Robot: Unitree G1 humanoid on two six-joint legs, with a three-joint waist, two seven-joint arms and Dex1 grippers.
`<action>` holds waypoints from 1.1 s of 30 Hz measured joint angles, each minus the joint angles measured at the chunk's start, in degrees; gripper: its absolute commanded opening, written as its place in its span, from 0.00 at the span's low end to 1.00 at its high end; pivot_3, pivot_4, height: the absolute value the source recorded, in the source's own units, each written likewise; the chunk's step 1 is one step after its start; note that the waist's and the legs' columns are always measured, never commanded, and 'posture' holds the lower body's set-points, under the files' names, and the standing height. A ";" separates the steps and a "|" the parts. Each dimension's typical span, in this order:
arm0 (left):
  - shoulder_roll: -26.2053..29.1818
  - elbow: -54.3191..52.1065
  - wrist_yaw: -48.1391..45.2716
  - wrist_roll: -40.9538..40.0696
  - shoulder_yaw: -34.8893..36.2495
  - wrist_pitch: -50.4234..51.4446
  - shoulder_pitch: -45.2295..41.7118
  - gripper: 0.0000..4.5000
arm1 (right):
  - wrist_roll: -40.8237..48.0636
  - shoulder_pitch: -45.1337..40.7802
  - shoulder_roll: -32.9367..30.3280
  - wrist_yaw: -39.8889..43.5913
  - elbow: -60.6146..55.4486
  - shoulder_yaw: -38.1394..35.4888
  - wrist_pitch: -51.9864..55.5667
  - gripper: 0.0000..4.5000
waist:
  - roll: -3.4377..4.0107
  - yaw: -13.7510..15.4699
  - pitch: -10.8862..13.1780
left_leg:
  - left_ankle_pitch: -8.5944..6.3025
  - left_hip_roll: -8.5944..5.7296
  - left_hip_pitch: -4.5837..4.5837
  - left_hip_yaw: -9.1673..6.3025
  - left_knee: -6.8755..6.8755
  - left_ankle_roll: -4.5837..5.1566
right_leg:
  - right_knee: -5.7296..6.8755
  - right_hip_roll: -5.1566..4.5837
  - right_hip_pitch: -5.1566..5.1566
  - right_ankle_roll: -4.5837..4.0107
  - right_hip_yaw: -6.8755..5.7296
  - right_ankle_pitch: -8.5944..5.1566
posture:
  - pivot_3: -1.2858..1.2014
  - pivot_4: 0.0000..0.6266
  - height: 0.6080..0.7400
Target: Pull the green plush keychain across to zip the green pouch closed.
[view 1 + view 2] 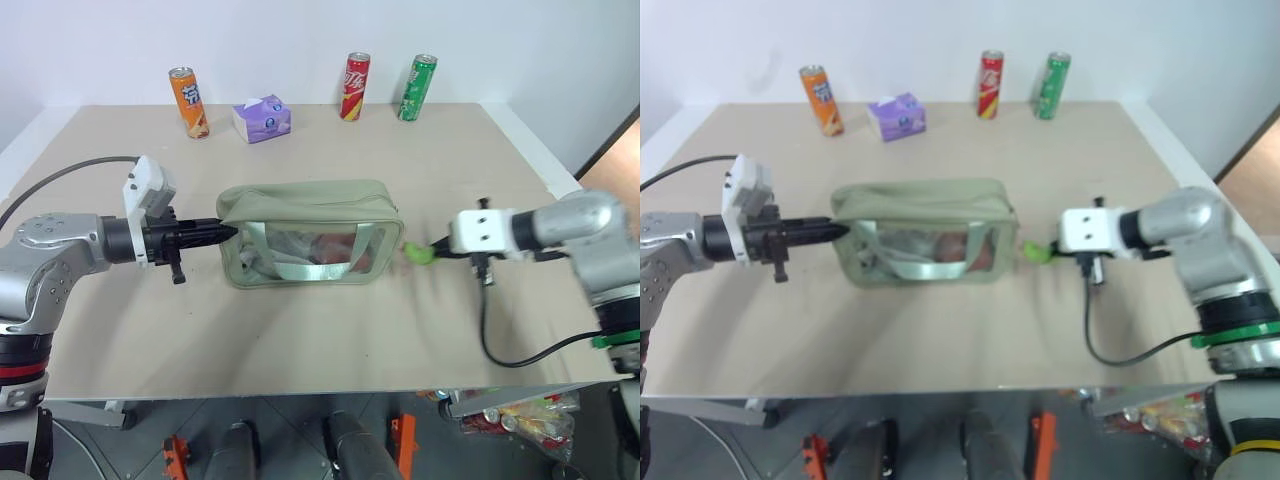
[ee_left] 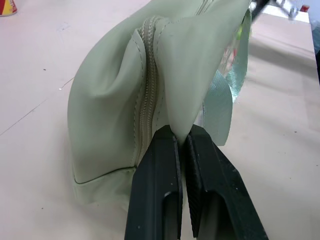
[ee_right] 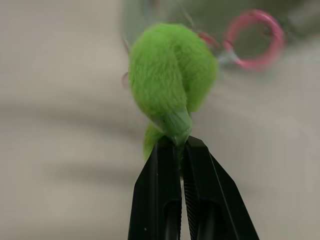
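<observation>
The green pouch (image 1: 305,232) lies in the middle of the table, its clear window facing me. My left gripper (image 1: 228,231) is shut on a fabric fold at the pouch's left end (image 2: 190,90). Beside that fold, the zipper (image 2: 147,90) has its teeth joined. Just off the pouch's right end hangs the green plush keychain (image 1: 420,253), and my right gripper (image 1: 437,249) is shut on it. In the right wrist view the fuzzy ring (image 3: 172,75) sits above the pinched fingertips, with its pink clasp (image 3: 255,40) behind it toward the pouch.
Along the back of the table stand an orange can (image 1: 188,102), a purple tissue pack (image 1: 262,118), a red can (image 1: 355,87) and a green can (image 1: 417,88). A black cable (image 1: 520,355) hangs from my right wrist onto the table near the front edge.
</observation>
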 measured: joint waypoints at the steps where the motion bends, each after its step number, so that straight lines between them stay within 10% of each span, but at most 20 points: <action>1: 0.00 0.02 0.00 0.06 0.01 0.01 0.00 0.00 | -0.50 0.06 1.31 -0.72 -0.24 0.16 0.43 0.02 | 0.00 0.00 0.00 | 0.00 0.00 -0.02 0.00 0.05 0.00 | 0.00 0.00 0.00 0.01 0.00 0.01 | 0.52 0.24 1.00; 22: 0.01 -0.27 1.74 -1.05 1.12 0.92 0.89 0.00 | -2.05 2.48 3.28 3.78 -4.54 4.47 2.49 0.02 | -0.07 -0.04 -0.04 | -0.01 0.04 0.01 -0.04 -0.07 0.00 | -0.01 0.04 0.02 -0.08 -0.06 -0.06 | 0.52 0.24 1.00; 33: -0.39 -0.80 4.89 -2.69 4.36 1.26 4.38 0.00 | 10.68 -4.27 0.55 7.07 1.09 -6.79 14.10 0.02 | -0.06 -0.02 -0.02 | -0.01 0.02 0.01 -0.04 -0.07 0.00 | -0.02 0.02 0.02 -0.08 -0.06 -0.06 | 0.52 0.24 1.00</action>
